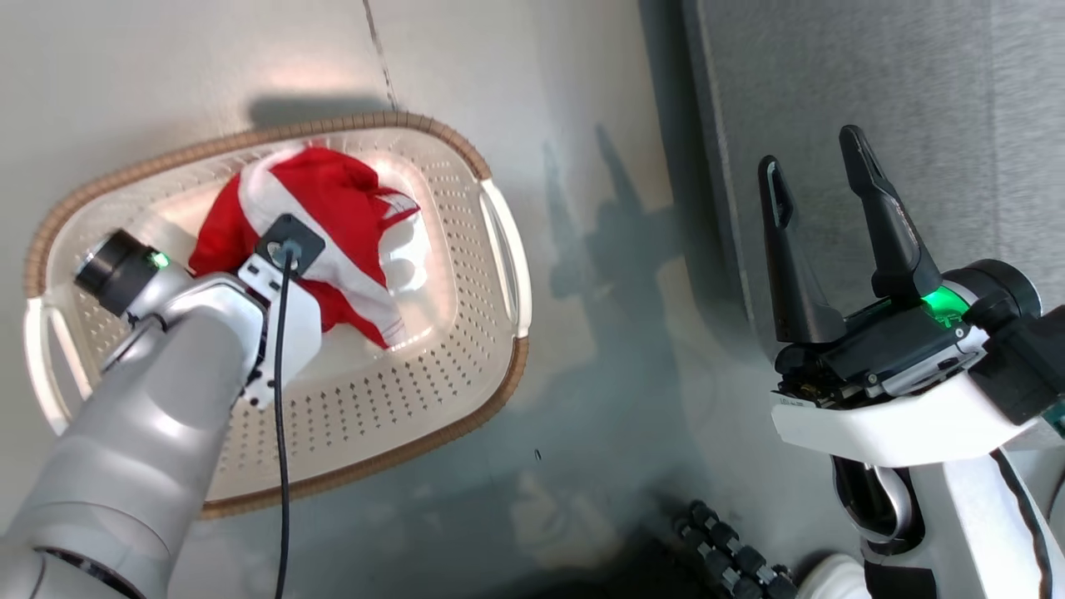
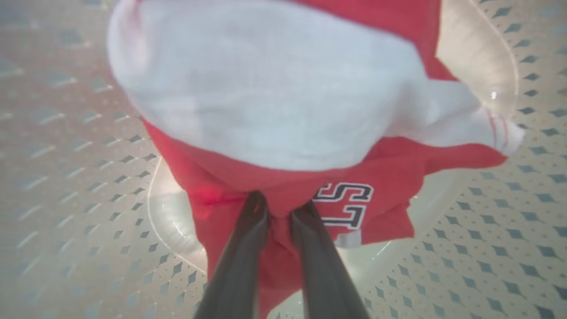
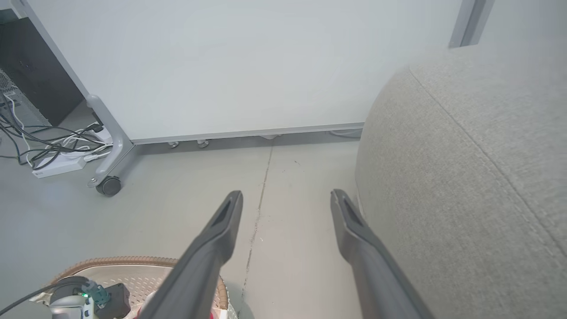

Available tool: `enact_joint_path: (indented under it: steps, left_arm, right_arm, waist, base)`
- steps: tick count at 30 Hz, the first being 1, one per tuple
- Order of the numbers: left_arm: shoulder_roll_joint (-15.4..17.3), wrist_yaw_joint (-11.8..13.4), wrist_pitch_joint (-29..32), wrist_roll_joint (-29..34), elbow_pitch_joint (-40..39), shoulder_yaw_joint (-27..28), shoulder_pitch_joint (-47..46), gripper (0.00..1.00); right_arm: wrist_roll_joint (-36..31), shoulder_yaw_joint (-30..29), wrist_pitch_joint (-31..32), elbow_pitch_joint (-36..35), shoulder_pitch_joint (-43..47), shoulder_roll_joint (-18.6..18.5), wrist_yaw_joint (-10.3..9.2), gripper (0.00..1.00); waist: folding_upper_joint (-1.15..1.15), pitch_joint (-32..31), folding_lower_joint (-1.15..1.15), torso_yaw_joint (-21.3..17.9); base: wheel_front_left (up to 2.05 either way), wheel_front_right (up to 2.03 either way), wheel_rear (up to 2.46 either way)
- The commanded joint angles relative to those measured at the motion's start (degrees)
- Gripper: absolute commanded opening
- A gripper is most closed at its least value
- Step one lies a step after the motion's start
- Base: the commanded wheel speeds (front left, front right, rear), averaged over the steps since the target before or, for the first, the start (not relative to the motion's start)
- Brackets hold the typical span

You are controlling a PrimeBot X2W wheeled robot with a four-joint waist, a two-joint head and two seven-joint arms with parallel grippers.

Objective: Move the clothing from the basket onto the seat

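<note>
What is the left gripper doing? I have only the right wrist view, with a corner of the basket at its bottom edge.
Observer: In the left wrist view the left gripper is shut on a fold of the red clothing.
Operator: Is it out of the basket?
Observer: No. The head view shows the clothing bunched inside the basket, which sits on the floor left of the seat.
Operator: Any marking on the cloth?
Observer: Black white-outlined lettering, right beside the fingers in the left wrist view.

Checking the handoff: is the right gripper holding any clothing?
No, the right gripper stands wide open and nothing is caught in it.
</note>
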Motion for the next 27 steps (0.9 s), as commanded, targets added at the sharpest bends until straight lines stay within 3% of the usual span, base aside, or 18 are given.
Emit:
enact_joint_path:
  steps: [1, 13, 20, 24, 27]
  left_arm:
    - [-0.22, 0.86, -1.85, -0.54, -0.03, 0.29, 0.75, 0.00]
    - [-4.90, 0.43, -15.74, -6.37, -0.05, 3.56, 9.09, 0.00]
    - [-7.16, 0.45, -19.12, -10.00, -1.92, 5.98, 13.46, 0.00]
    - [-7.70, 2.06, -19.51, -11.22, -8.55, 7.60, 16.65, 0.00]
    - [-6.52, 4.88, -19.49, -10.33, -21.25, 11.62, 21.80, 0.00]
  right_arm:
    - [-0.61, -0.45, -0.31, 0.39, -0.38, -0.10, 0.01, 1.00]
    - [-3.06, -3.57, -0.31, 5.58, 2.60, -0.15, 0.01, 1.00]
    - [-4.11, -4.15, -0.31, 8.56, 5.00, -0.20, 0.01, 1.00]
    - [-4.38, -4.74, -0.31, 10.07, 7.17, -0.22, 0.01, 1.00]
    - [-4.41, -5.28, -0.31, 11.19, 9.38, -0.22, 0.01, 1.00]
  waist:
    - [0.00, -3.35, 0.00, 0.54]
    - [0.00, -20.09, 0.00, 6.85]
    - [0.00, -28.87, 0.00, 10.24]
    - [0.00, -34.38, 0.00, 12.63]
    - [0.00, -39.23, 0.00, 14.72]
  base:
    - [0.00, 0.00, 0.00]
    - [0.00, 0.00, 0.00]
    - [0.00, 0.00, 0.00]
    - [0.00, 0.00, 0.00]
    - [0.00, 0.00, 0.00]
